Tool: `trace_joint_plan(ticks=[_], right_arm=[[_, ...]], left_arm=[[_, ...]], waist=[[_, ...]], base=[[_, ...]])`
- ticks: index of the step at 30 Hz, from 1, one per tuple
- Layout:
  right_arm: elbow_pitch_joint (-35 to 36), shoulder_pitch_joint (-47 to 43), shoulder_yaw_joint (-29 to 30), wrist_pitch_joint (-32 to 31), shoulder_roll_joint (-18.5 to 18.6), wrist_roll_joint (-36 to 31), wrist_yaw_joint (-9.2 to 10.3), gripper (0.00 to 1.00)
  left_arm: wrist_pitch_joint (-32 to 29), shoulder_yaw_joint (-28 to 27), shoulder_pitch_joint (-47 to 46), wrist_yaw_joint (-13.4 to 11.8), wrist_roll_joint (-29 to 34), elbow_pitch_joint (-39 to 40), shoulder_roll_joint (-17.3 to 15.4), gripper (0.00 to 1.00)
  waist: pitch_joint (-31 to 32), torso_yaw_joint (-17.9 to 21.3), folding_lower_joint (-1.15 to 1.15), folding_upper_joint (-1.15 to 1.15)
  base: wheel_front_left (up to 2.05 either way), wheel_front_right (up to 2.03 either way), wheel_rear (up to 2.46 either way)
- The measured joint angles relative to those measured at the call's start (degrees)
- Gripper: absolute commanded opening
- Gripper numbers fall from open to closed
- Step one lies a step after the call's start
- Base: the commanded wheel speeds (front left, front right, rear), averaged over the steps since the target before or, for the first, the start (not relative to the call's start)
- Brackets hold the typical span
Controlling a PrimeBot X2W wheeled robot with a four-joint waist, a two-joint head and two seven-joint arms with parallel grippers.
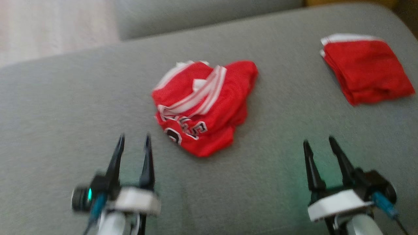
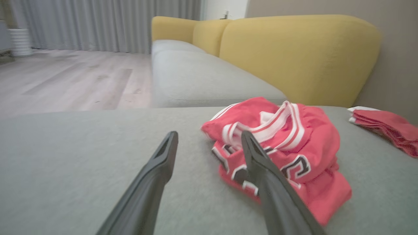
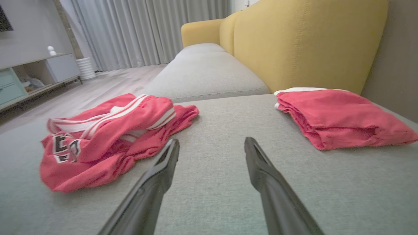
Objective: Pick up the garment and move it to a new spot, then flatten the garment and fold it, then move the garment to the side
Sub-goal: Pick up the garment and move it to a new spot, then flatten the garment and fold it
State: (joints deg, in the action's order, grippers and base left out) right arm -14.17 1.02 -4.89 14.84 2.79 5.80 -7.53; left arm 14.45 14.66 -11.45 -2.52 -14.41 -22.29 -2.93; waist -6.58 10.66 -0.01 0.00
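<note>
You're at the first step, with nothing lifted. Your left gripper [image 1: 135, 137] hangs empty, fingers parted, near the crumpled red jersey [image 1: 204, 107] lying mid-seat on the grey sofa cushion [image 1: 65, 114], long axis running near-left to far-right, lettering toward you. Next, I judge, pinch a raised fold. Your right gripper [image 1: 318, 140] is also parted and empty; a folded red garment [image 1: 367, 70] lies far right.

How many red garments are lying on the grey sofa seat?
2. The crumpled jersey lies in the middle of the seat; the folded garment lies apart, farther to the robot's right.
</note>
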Motion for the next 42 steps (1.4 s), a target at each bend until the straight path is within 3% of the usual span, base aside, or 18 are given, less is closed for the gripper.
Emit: trace_joint_plan(ticks=[8,13,21,42], right_arm=[[-0.5,-6.2,3.5,0.0,0.0,-0.4,0.0,1.0],[-0.1,-10.3,5.9,0.0,-0.2,-0.3,0.0,1.0],[0.0,-12.5,5.6,0.0,-0.3,-0.2,0.0,1.0],[0.7,-12.5,4.6,0.0,-0.3,1.3,0.0,1.0]], left_arm=[[0.0,-1.9,16.1,-4.2,1.9,13.4,0.0,1.0],[0.0,-3.2,22.9,-6.0,3.3,15.4,-0.1,1.0],[0.0,-3.6,24.8,-5.5,6.0,15.3,-0.2,1.0],[0.0,-3.9,24.8,-4.5,7.4,13.2,-0.2,1.0]], waist=[[7.4,-6.8,-0.01,0.0],[11.1,-10.1,-0.01,0.0],[14.0,-12.8,0.0,0.0],[14.7,-12.3,0.01,0.0]], base=[[0.0,0.0,0.0],[0.0,0.0,0.0],[0.0,0.0,0.0],[0.0,0.0,0.0]])
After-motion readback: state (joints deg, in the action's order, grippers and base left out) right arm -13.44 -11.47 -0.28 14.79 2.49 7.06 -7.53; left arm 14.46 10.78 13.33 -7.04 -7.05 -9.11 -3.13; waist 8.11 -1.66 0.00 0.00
